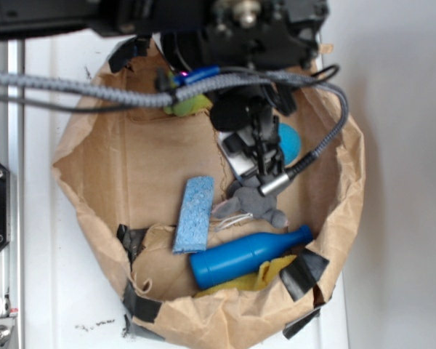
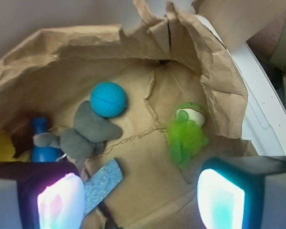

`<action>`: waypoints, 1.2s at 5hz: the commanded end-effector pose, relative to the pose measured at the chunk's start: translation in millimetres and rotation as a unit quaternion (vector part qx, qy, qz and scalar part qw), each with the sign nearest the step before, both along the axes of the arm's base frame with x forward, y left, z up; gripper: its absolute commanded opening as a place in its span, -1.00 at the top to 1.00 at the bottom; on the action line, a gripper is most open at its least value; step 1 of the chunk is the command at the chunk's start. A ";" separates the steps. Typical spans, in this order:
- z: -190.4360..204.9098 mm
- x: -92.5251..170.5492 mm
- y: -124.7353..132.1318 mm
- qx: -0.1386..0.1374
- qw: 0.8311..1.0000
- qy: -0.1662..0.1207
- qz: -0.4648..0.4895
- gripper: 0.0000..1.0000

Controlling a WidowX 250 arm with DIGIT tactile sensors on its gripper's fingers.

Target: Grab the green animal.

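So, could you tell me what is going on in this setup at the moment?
A WidowX arm hangs over a torn paper bag of toys, going for the green animal. The gripper is open and empty above the bag floor, and the wrist view shows the green animal lying ahead of it, nearer one finger, untouched. Also in the bag are a grey plush animal, a blue ball, a blue bottle, a blue sponge and something yellow at the edge.
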State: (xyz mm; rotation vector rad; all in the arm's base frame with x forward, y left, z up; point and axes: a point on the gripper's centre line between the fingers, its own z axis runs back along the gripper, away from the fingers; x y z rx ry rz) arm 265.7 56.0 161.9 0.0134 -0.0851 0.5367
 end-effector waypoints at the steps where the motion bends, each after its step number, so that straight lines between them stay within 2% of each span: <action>1: 10.7 -1.0 9.8 0.006 1.000 -0.018 0.005 -1.00; 2: 10.7 -1.0 9.8 0.006 1.000 -0.018 0.005 -1.00; 3: -31.5 5.3 23.4 0.052 0.998 0.002 0.039 -1.00; 4: -51.1 -2.0 25.4 0.075 0.996 -0.010 0.047 -1.00; 5: -61.0 -10.8 18.7 0.042 0.998 -0.020 0.052 -1.00; 6: -69.9 0.0 21.3 0.020 0.997 -0.024 0.071 -1.00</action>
